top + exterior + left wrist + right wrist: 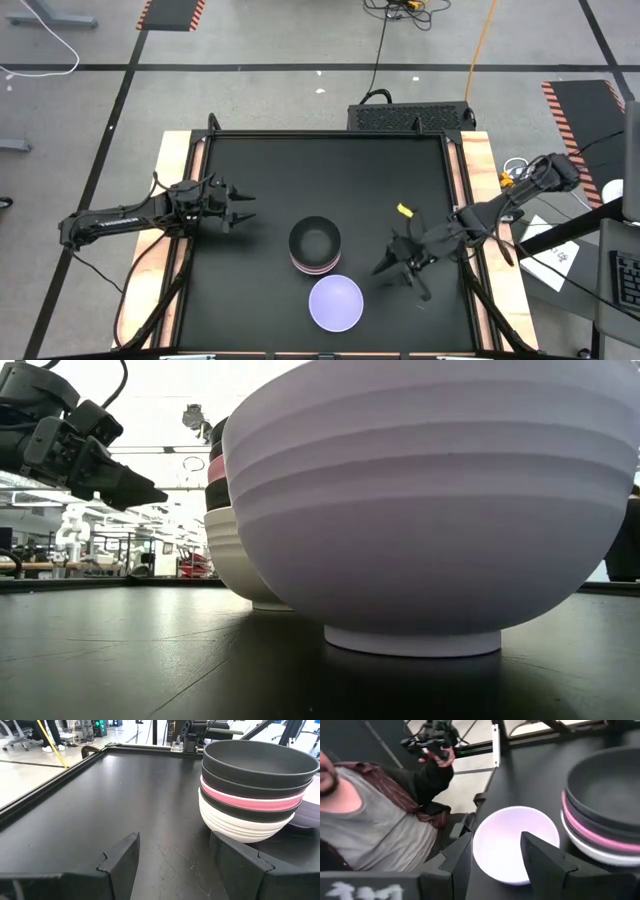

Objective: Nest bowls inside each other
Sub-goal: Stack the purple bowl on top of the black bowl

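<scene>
Right tool [388, 272] beside lavender bowl [335, 304]

Surface [250, 290]: black, matte, bounded by a raised dark rim with pale wood edging on both sides. Fine scratches visible in the left wrist view.

On it, near the middle: stack of bowls [315, 246], white at the bottom, black on top. Just beside the stack: lavender bowl [335, 303], upright, alone.
</scene>
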Available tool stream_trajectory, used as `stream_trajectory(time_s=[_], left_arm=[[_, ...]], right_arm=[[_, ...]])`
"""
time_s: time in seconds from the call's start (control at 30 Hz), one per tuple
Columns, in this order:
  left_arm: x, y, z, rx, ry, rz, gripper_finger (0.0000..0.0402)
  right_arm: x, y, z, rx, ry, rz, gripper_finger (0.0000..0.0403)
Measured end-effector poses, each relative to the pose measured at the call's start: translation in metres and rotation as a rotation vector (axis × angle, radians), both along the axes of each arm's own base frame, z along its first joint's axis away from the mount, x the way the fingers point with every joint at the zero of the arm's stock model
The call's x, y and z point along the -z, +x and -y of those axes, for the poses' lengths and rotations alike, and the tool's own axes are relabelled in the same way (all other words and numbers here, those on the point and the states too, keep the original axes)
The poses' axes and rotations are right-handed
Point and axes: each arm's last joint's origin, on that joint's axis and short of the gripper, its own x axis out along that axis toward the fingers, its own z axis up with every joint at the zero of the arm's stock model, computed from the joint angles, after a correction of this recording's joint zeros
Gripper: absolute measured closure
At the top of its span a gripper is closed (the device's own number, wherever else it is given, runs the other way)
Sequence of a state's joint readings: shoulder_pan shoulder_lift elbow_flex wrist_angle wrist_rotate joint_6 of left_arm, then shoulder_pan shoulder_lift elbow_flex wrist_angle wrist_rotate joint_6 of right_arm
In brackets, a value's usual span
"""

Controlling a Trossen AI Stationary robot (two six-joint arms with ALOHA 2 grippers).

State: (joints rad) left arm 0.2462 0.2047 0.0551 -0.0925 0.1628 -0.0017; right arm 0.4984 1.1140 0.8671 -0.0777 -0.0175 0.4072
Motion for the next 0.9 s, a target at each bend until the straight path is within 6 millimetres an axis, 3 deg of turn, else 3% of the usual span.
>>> stream_trajectory(time_s=[0.2,0.43,0.9], left_arm=[[0.000,0.000,0.001,0.020,-0.006,0.001,0.0156],[-0.001,0.000,0.001,0.019,-0.006,0.007,0.0156],[-0.002,0.000,0.000,0.019,-0.003,0.019,0.0156]], right_arm=[[0.006,0.017,-0.014,0.045,-0.043,-0.080,0.0250],[0.030,0.033,-0.003,0.305,-0.100,-0.364,0.0257],[0.057,0.054,-0.002,0.344,0.084,-0.562,0.0257]])
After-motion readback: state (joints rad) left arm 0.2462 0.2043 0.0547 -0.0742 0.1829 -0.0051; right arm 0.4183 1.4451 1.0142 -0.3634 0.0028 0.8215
